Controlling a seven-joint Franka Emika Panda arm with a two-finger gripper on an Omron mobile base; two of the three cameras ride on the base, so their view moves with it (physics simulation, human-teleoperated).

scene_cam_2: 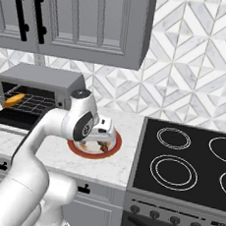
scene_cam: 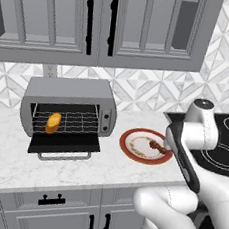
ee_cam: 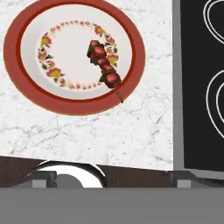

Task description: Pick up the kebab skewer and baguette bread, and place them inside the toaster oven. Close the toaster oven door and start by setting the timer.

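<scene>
Claw above kebab skewer (on plate)

kitchen, marble counter, grey cabinets, black cooktop

You have open marble counter between the toaster oven and the red-rimmed plate at frame center. The lowered toaster oven door juts forward at left; the baguette bread occupies the rack's left side.
</scene>
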